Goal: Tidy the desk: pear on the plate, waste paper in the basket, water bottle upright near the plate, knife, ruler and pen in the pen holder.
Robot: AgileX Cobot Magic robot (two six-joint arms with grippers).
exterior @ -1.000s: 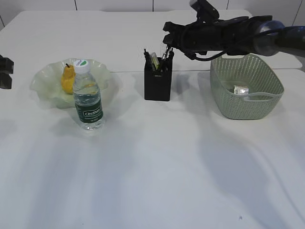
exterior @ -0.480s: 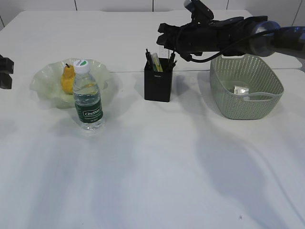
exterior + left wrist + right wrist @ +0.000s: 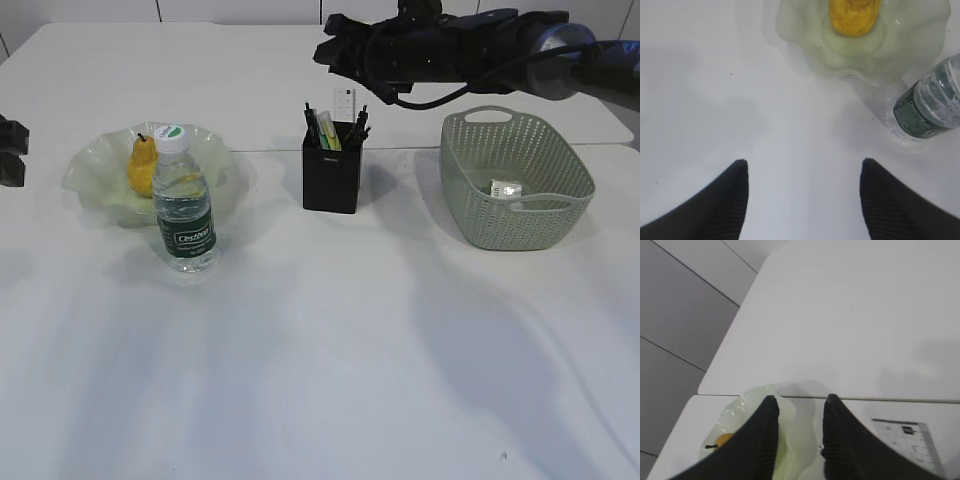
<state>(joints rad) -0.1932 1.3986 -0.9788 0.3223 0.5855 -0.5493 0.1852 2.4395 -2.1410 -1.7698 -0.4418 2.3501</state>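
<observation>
A yellow pear lies on the pale green wavy plate; it also shows in the left wrist view. A water bottle stands upright in front of the plate. The black pen holder holds pens, a green-handled knife and a clear ruler, whose top shows in the right wrist view. Crumpled waste paper lies in the green basket. My right gripper is open and empty, above and behind the holder. My left gripper is open and empty over bare table.
The basket stands at the right of the white table. A seam between two table tops runs behind the plate and holder. The left arm sits at the left edge.
My right arm has risen and moved back away from the pen holder. The ruler now stands free in the holder. The left arm has not moved.
</observation>
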